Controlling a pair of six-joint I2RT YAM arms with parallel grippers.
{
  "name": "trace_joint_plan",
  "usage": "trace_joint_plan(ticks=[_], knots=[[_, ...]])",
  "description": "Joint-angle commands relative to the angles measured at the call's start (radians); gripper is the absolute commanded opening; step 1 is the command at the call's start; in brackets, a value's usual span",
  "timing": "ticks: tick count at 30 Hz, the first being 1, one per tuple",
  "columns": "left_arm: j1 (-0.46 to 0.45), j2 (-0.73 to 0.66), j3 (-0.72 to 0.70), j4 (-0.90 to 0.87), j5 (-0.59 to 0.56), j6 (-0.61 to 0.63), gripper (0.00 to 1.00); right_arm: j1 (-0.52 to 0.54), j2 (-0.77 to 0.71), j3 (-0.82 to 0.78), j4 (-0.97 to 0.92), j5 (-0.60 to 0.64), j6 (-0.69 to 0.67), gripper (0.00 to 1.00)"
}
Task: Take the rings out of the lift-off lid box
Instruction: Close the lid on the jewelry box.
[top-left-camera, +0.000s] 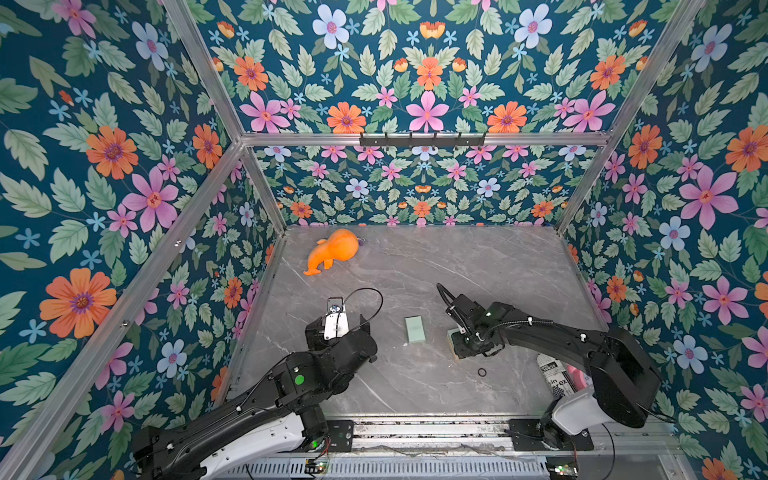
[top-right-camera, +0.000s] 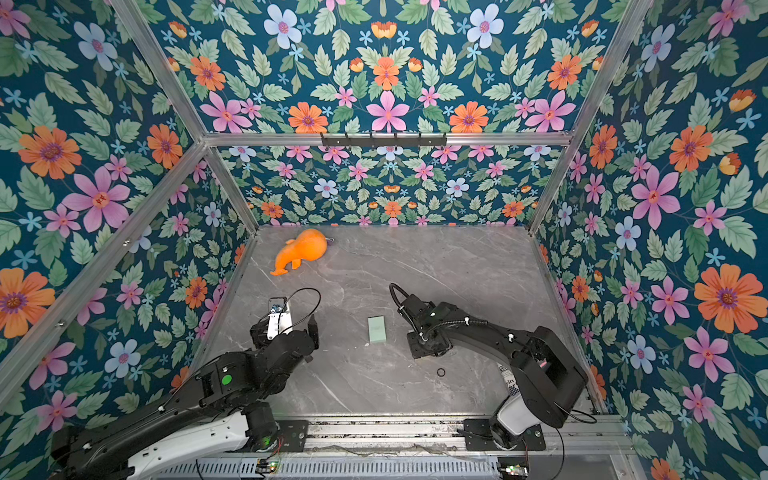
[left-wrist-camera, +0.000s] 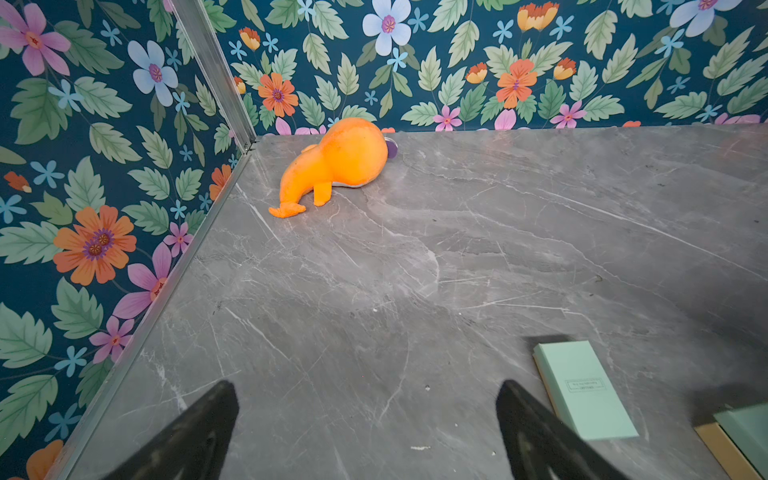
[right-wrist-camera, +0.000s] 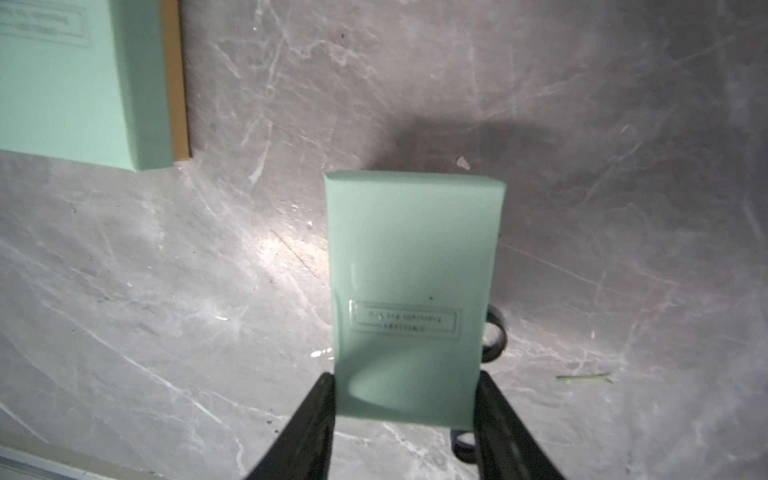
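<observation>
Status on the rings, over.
Left end effector open, empty. Right end effector shut on mint-green box. Two black rings on table beside it. Nothing blocking.

Two mint-green box parts (right-wrist-camera: 411, 270) (right-wrist-camera: 62, 95), two rings (right-wrist-camera: 502, 336) (right-wrist-camera: 459, 453) (both black), one plush (top-left-camera: 334, 249)

The mint-green box (right-wrist-camera: 411, 249) has a small framed label (right-wrist-camera: 405, 322) with two lines of letters, too blurry to read. The second mint-green box (right-wrist-camera: 62, 104) has one too, just as blurry. A white packet (top-left-camera: 550, 370) shows black letters, one word like "skin".
</observation>
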Motion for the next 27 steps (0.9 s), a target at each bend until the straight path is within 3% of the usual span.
trace_joint_plan(ticks=[1,27], knots=[[0.001,-0.001,0.007,-0.008,-0.008,-0.005,0.99,0.001,-0.001,-0.001,-0.001,0.003,0.007,0.38],[0.002,0.000,0.009,-0.007,-0.008,-0.005,1.00,0.011,0.007,-0.019,-0.003,-0.021,0.030,0.36]])
